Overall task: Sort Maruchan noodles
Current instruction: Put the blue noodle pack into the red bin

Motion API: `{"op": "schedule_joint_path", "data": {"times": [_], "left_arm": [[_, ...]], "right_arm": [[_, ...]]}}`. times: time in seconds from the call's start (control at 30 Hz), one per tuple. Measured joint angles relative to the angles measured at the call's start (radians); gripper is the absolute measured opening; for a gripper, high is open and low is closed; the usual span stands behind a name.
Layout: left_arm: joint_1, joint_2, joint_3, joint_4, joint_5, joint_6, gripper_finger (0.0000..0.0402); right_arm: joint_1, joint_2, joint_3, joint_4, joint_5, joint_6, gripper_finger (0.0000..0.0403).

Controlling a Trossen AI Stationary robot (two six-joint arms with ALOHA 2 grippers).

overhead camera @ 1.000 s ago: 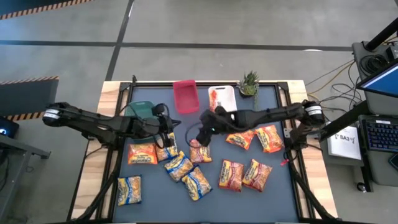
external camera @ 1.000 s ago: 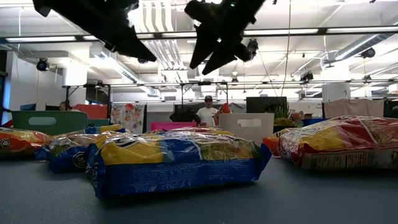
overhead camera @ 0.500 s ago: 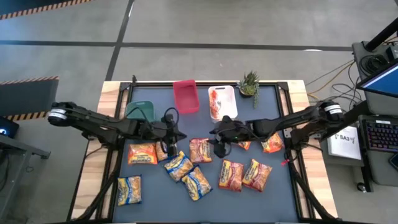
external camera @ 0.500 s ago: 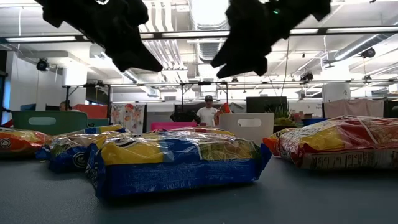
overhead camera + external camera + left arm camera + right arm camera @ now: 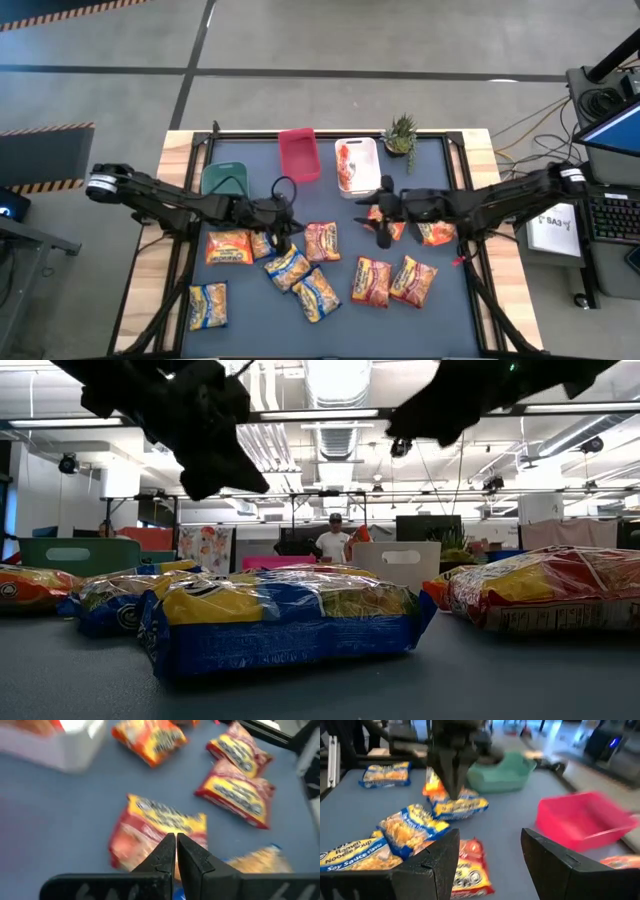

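Note:
Several Maruchan packets lie flat on the dark mat: an orange one (image 5: 228,246), yellow-and-blue ones (image 5: 287,265) (image 5: 317,293) (image 5: 208,305), and red-orange ones (image 5: 322,241) (image 5: 372,281) (image 5: 413,280) (image 5: 433,225). My left gripper (image 5: 291,230) is shut and empty. It hovers just left of the middle red-orange packet (image 5: 160,827). My right gripper (image 5: 374,222) is open and empty, above the mat between that packet and the ones on the right. It shows in its wrist view (image 5: 490,855) with the fingers wide apart. In the low view both grippers hang well above the packets (image 5: 285,615).
A green bin (image 5: 225,180), a red bin (image 5: 299,155) and a white bin (image 5: 357,163) with a packet inside stand along the far side. A small potted plant (image 5: 400,133) stands at the far right. A person (image 5: 334,542) stands in the room beyond the table.
My right gripper has drawn back from above the middle red-orange packet toward the table's right edge. My left gripper has come down and toward the near side, just left of that packet. The packets lie where they were.

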Motion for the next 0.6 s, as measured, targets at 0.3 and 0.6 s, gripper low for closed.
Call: {"op": "schedule_joint_path", "data": {"times": [0.3, 0.6], "left_arm": [[-0.018, 0.003, 0.000, 0.111, 0.224, -0.303, 0.0000], [-0.098, 0.007, 0.011, 0.215, 0.217, -0.389, 0.0000]], "right_arm": [[0.000, -0.121, -0.049, -0.005, -0.085, -0.079, 0.0201], [-0.001, -0.134, -0.074, 0.003, -0.085, -0.095, 0.0201]]}}
